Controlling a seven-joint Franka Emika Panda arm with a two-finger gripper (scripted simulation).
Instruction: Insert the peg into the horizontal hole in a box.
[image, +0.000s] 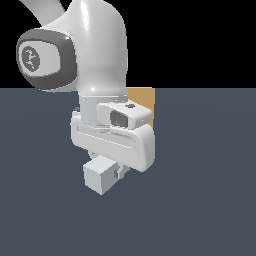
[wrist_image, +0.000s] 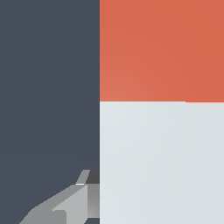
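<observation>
Pale grey-white, the peg (image: 101, 174) shows end-on in the exterior view, a square face jutting just below the hand of the arm (image: 97, 60). Its long axis runs away from that camera toward the box (image: 144, 99), of which only a tan corner shows behind the wrist. The hole is hidden by the arm; its position against the peg cannot be confirmed.

In the wrist view the peg fills most of the picture, grey-white section meeting the red-orange end along a straight seam. Judged from both views, the red-orange end leads toward the box, though the exterior view does not show that end.

The fingers (wrist_image: 74, 201) sit hard against the peg's side in the wrist view, one grey pad touching its edge; the opposing finger is out of sight. They appear closed on the peg near its grey-white length, carried above the dark counter (image: 200, 200).

Assessment: the peg is held off the counter, with the box beyond. The coming move depends on keeping the long axis level and square to the hidden hole.
</observation>
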